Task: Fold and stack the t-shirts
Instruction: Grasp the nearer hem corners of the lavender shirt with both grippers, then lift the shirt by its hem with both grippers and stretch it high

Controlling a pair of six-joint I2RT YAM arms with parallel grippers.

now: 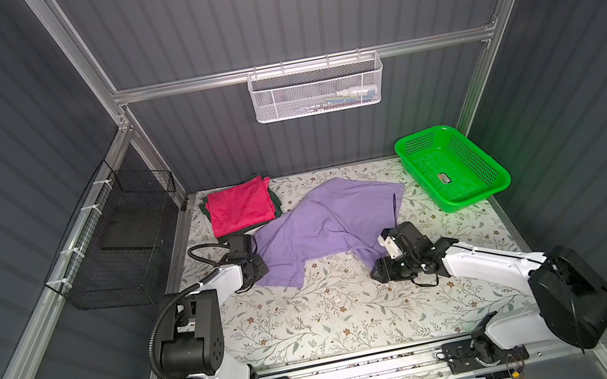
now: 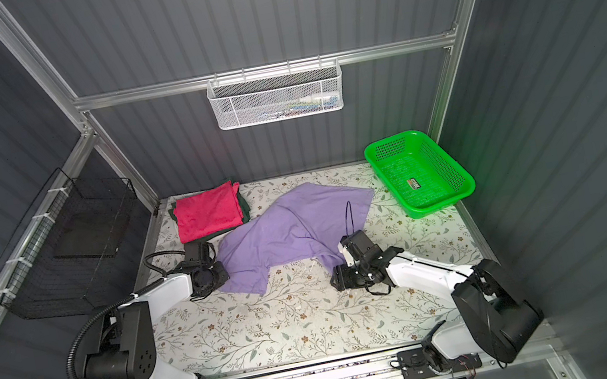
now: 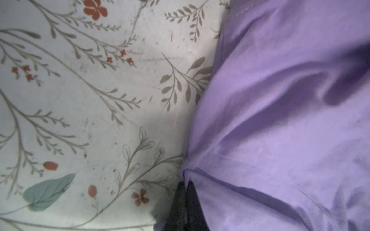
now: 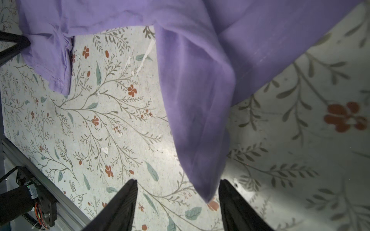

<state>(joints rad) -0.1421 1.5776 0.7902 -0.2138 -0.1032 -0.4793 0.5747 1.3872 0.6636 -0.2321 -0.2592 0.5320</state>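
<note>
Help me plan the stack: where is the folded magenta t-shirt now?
In both top views the magenta t-shirt lies folded at the table's far left corner, atop the dark green t-shirt, just left of the spread lavender t-shirt.

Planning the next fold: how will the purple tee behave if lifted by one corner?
Probably floppy: the purple tee lies in soft creases. Likely light: its cloth looks thin. It would likely bunch, as at the left hand.

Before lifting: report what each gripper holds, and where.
Left gripper pinches the purple t-shirt by its bunched side edge; right gripper open, shirt corner between its jaws, ungripped.
</note>
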